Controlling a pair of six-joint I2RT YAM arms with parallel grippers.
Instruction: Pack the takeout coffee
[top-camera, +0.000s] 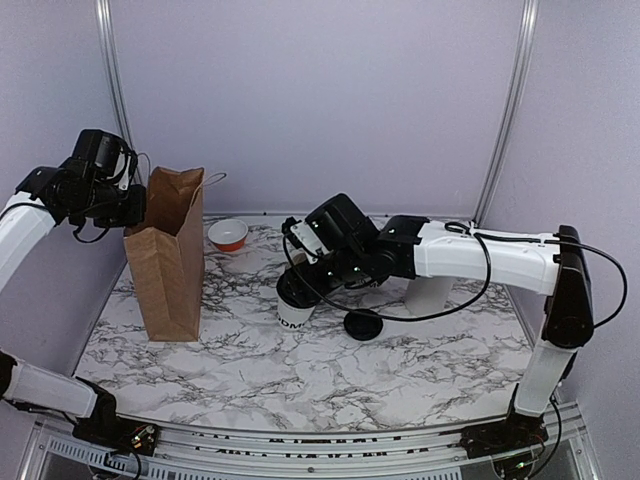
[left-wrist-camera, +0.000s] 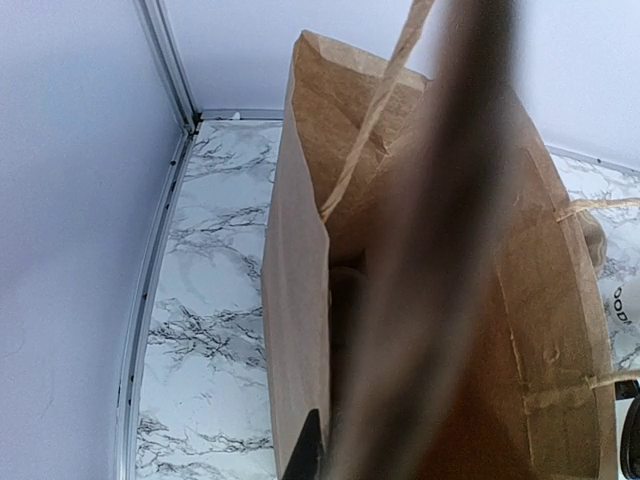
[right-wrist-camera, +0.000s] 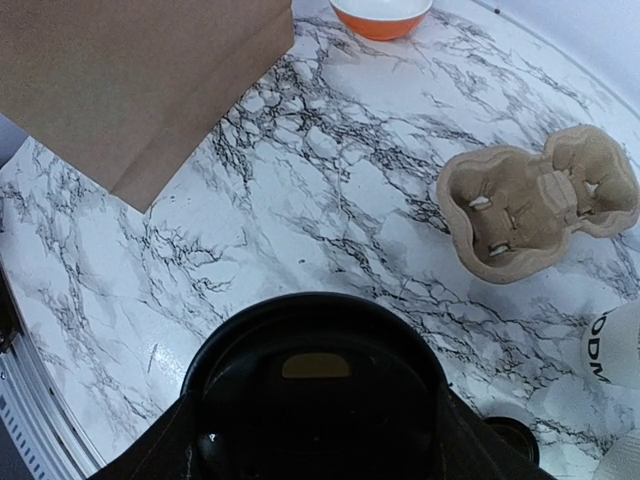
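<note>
The cup (top-camera: 295, 310) is judged light, thin-walled and crushable; grip it mid-wall, gently. Its lid (top-camera: 362, 323) is on; another lies near. The left end effector (top-camera: 138, 208) is clamped on the bag (top-camera: 170, 265) rim. The right end effector (top-camera: 299, 265) is over the cup, gripping it.

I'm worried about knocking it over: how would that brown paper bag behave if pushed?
Probably tips easily: the paper bag stands tall on a narrow base. Likely light and floppy, since its thin walls look creased.
</note>
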